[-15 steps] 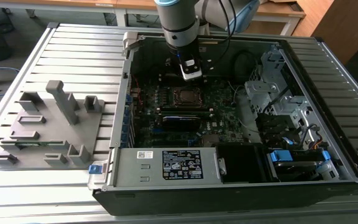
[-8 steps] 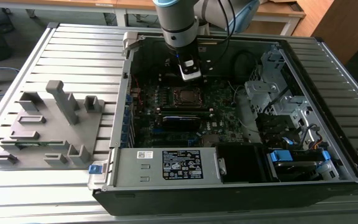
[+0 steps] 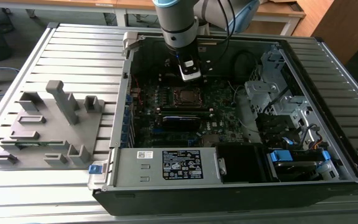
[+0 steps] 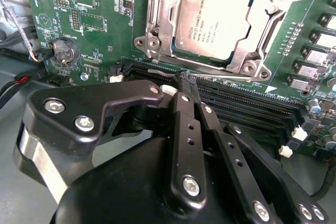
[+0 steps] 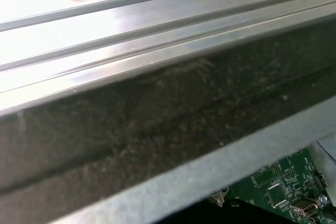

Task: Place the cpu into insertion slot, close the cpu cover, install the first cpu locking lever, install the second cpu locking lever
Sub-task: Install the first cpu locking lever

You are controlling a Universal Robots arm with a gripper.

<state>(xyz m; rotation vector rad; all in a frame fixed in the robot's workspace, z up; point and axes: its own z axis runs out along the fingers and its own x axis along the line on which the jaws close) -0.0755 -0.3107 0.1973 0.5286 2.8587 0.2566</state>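
Closest to us in the second wrist view, our gripper (image 4: 185,83) has its black fingers pressed together, empty. Just beyond lies the cpu (image 4: 216,19), seated in the insertion slot (image 4: 251,66) (cpu cover (image 4: 157,11) down around it), above black memory slots (image 4: 247,103).

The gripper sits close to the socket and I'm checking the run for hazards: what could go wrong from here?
1. The gripper has its tips right above the memory slots; dropping lower could scrape them.
2. A locking lever lies beside the cpu; a slipped push might hit the cpu cover or nearby board parts.
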